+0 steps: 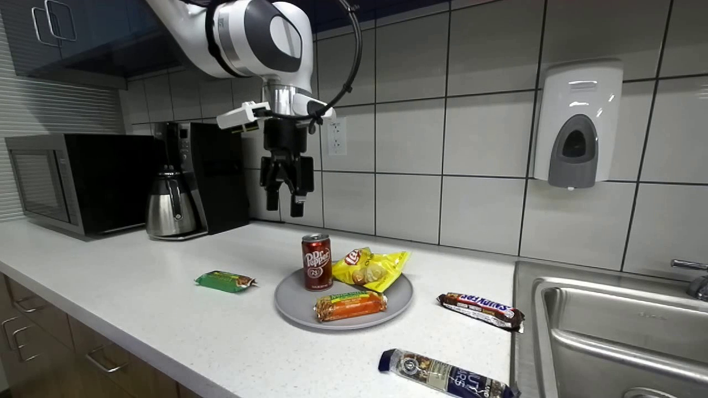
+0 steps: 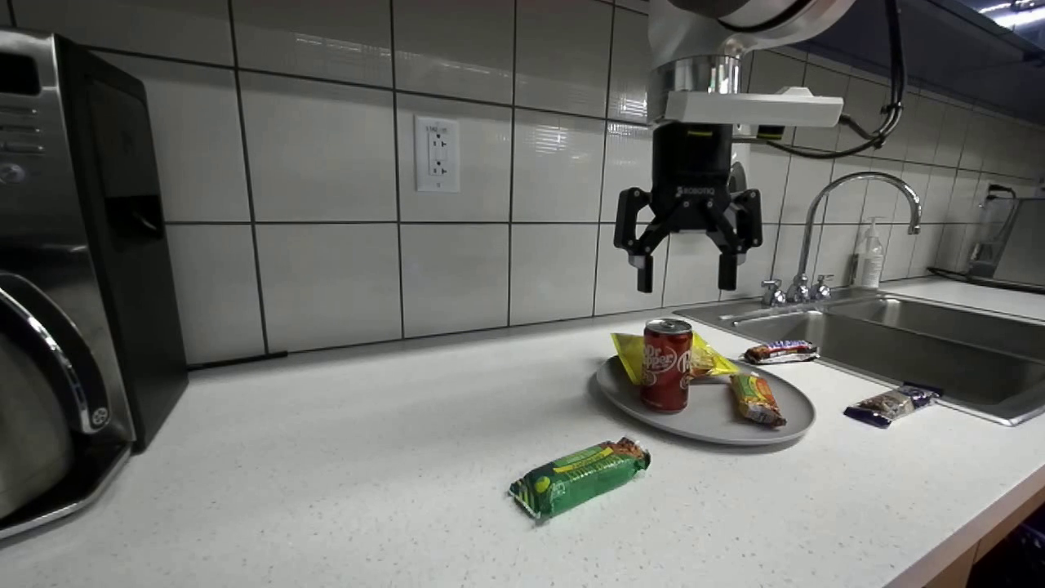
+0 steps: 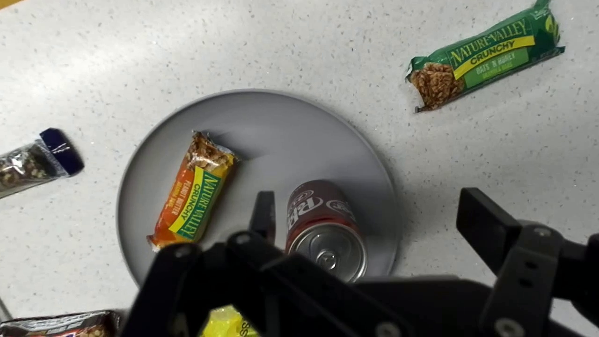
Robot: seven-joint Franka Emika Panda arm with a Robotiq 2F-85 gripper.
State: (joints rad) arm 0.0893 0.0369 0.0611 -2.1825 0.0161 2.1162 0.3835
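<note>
Basically, wrist view gives a legible peanut butter label on the orange bar, which lies on the grey plate. Yellow bag, also on plate, shows well in an exterior view; only a scrap peeks past the claw in wrist view. Wall soap dispenser, past plate, shows only in an exterior view; ditto the faucet spout. Arm reaches in from above, claw hanging vert. over plate, fingertips spread apart w/ nothing btwn 'em. Soda can stands upright on plate near its rim, below claw, not touching it. Edges: sink rim runs beyond plate, w/ Snickers bar btwn; a strip of surface separates plate & green bar.
</note>
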